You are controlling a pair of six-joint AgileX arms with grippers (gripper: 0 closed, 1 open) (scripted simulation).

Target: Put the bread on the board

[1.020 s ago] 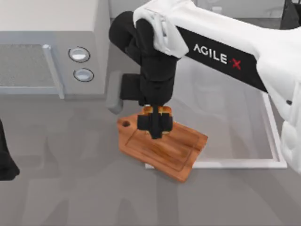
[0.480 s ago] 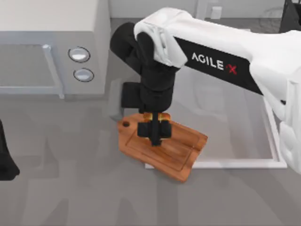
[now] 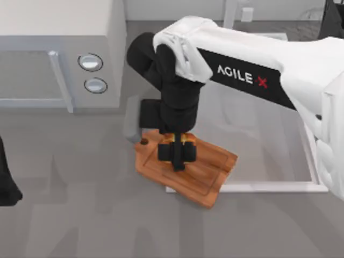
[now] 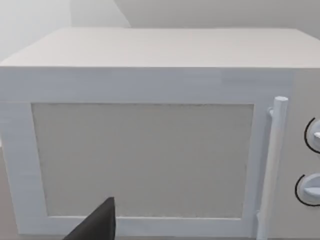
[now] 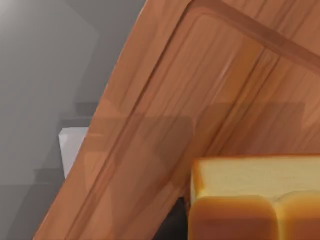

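The reddish-brown board [image 3: 210,181] lies slanted at the table's middle, its round hole [image 3: 143,142] toward the left and its right part resting over the corner of a white-rimmed tray. My right gripper [image 3: 177,154] reaches down over the board's left half, shut on the golden-orange bread [image 3: 187,138]. In the right wrist view the bread [image 5: 252,192] hangs close above the grooved board [image 5: 165,130]; whether it touches the wood I cannot tell. My left arm [image 3: 6,185] is parked at the table's left edge.
A white microwave [image 3: 59,54] with two round knobs stands at the back left, and the left wrist view faces its door [image 4: 145,160]. A white-rimmed tray [image 3: 306,187] covers the table's right side. Bare grey table lies in front of the board.
My right gripper has sunk a little lower with the bread, closer to the board. The left arm has not moved.
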